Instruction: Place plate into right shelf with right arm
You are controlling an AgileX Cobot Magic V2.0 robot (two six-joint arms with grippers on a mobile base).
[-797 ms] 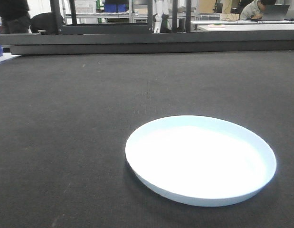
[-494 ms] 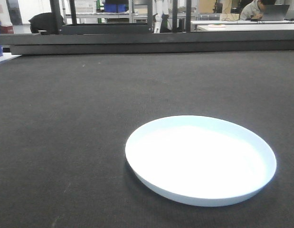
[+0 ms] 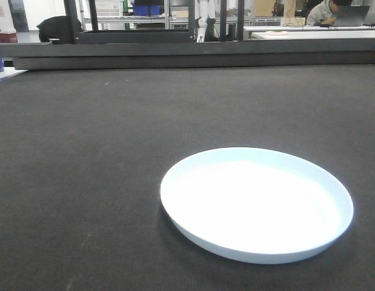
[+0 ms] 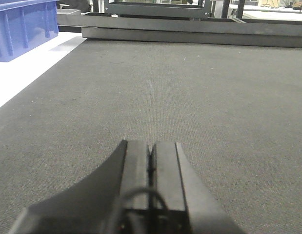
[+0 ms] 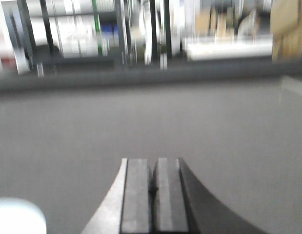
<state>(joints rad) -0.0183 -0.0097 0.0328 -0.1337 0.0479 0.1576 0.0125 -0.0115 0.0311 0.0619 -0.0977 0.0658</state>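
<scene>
Plate (image 3: 256,205) unmoved on black mat (image 3: 84,151), untouched. R gripper (image 5: 154,195) jaws together, empty; its view blurred, prob. arm in motion, plate low-left of it. L gripper (image 4: 151,163) together too. Grasp not yet begun.

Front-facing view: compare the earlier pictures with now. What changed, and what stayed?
The dark-clothed person at the far upper left has gone from view. Nothing was grasped or released. The plate lies unmoved on the black mat.
</scene>
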